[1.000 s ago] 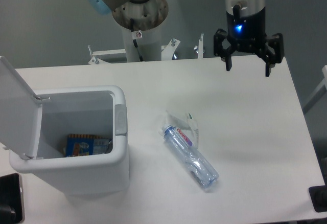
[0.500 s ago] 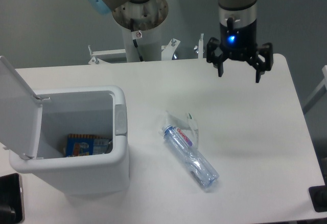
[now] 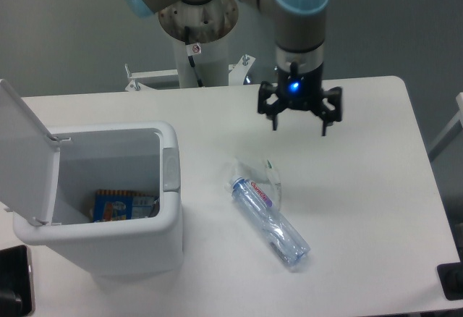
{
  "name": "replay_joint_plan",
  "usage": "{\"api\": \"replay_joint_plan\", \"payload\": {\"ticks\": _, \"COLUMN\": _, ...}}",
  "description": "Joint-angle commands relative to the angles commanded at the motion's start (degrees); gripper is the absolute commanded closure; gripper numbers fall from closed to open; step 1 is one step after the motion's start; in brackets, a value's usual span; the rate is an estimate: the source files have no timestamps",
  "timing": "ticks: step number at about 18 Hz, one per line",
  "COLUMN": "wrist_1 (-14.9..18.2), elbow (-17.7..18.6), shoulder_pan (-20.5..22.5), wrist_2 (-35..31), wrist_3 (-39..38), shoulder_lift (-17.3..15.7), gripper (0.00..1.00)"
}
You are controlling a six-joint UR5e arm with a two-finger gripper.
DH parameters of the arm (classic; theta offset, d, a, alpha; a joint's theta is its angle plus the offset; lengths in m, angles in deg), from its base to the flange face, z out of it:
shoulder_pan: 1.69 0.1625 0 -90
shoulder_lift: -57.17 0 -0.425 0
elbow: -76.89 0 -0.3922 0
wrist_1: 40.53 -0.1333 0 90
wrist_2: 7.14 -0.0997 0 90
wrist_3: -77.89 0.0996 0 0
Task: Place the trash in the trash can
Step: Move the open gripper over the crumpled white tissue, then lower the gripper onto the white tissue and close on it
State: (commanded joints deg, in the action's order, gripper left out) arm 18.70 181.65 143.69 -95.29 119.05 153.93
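Observation:
A crushed clear blue-tinted bottle (image 3: 270, 222) with red lettering on its white label lies on the white table, angled toward the front right. A small crumpled clear wrapper (image 3: 261, 169) lies touching its upper end. The white trash can (image 3: 108, 197) stands at the left with its lid (image 3: 25, 150) swung open and its grey latch tab (image 3: 171, 169) on the right rim. My gripper (image 3: 299, 124) is open and empty, hanging above the table behind the wrapper and a little to its right.
A colourful packet (image 3: 119, 205) lies at the bottom of the can. The arm's base column (image 3: 199, 38) stands behind the table's far edge. Dark objects sit at the front left corner (image 3: 14, 284) and front right corner (image 3: 451, 281).
My gripper has moved left and toward the front, from over the table's far right edge to a spot behind the wrapper. It stayed open. The bottle, wrapper and can have not moved.

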Motion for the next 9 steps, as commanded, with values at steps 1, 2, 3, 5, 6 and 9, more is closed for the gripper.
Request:
{"api": "replay_joint_plan", "payload": {"ticks": 1, "wrist_1": 0.0, "elbow": 0.1, "shoulder_pan": -0.5, "wrist_2": 0.0, "wrist_3": -2.5, "shoulder_lift": 1.0, "gripper": 0.00}}
{"api": "replay_joint_plan", "payload": {"ticks": 2, "wrist_1": 0.2, "elbow": 0.3, "shoulder_pan": -1.5, "wrist_2": -0.1, "wrist_3": -4.4, "shoulder_lift": 2.1, "gripper": 0.00}}
{"api": "replay_joint_plan", "payload": {"ticks": 3, "wrist_1": 0.4, "elbow": 0.7, "shoulder_pan": -2.4, "wrist_2": -0.1, "wrist_3": -5.4, "shoulder_lift": 3.0, "gripper": 0.00}}
{"api": "replay_joint_plan", "payload": {"ticks": 5, "wrist_1": -0.2, "elbow": 2.6, "shoulder_pan": -3.3, "wrist_2": 0.0, "wrist_3": -6.3, "shoulder_lift": 4.4, "gripper": 0.00}}
{"api": "replay_joint_plan", "payload": {"ticks": 6, "wrist_1": -0.2, "elbow": 2.6, "shoulder_pan": -3.3, "wrist_2": 0.2, "wrist_3": -7.1, "shoulder_lift": 4.6, "gripper": 0.00}}
{"api": "replay_joint_plan", "payload": {"ticks": 9, "wrist_1": -0.3, "elbow": 3.6, "shoulder_pan": -4.1, "wrist_2": 0.3, "wrist_3": -9.3, "shoulder_lift": 6.0, "gripper": 0.00}}
